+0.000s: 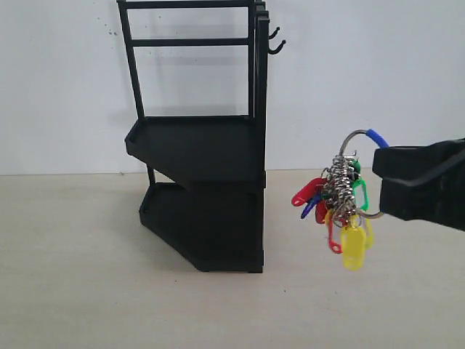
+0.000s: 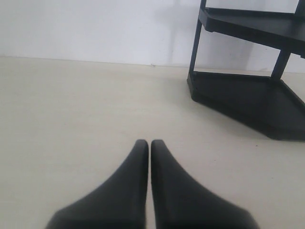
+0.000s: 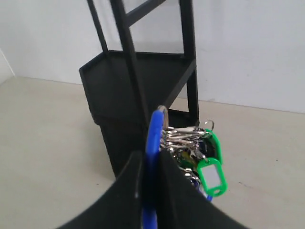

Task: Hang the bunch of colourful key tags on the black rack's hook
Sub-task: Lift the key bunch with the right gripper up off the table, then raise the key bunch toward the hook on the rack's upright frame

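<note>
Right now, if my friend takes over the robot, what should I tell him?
Left claw: shut, empty.
Right claw: shut on the wire loop of the key tag bunch, held in the air to the right of the black rack.
Done: bunch picked up.
To do: raise it to the hook at the rack's top and slip the loop on.

The rack (image 1: 196, 145) ran past the exterior view's top edge. The right gripper (image 1: 379, 182) hid part of the bunch (image 1: 340, 203), its arm cropped.
</note>
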